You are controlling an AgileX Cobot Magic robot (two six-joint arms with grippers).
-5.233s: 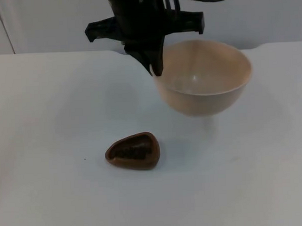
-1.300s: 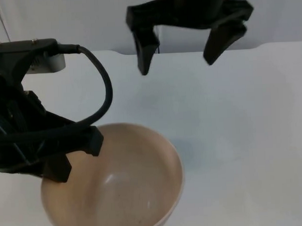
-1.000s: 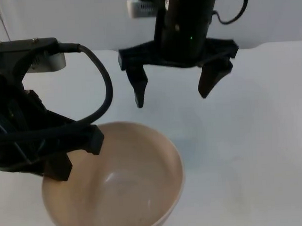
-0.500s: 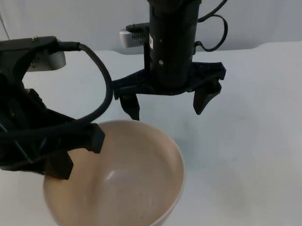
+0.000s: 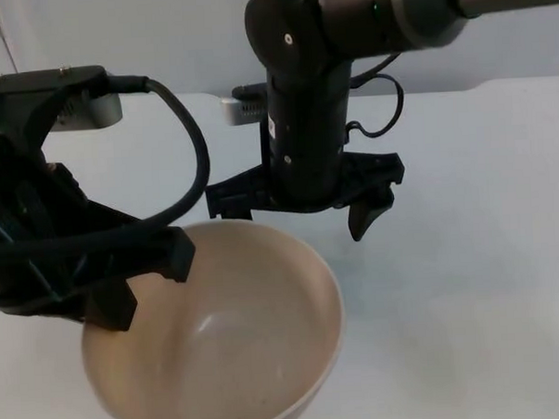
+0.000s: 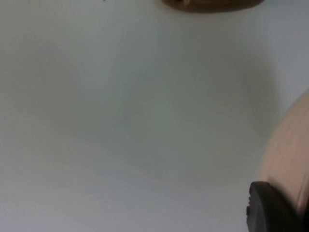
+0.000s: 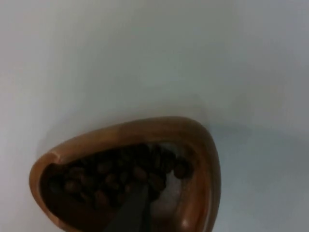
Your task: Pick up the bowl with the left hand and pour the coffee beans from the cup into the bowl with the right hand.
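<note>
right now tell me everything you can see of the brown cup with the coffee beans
The brown, rounded-triangular cup looks like glossy wood or ceramic, with a thick rim and one pointed end. It stands upright on the white table, holding dark coffee beans that cover only part of its floor. A sliver of its rim also shows in the left wrist view. The right gripper hangs open above it, with one dark fingertip showing over the beans; contact cannot be told.
</note>
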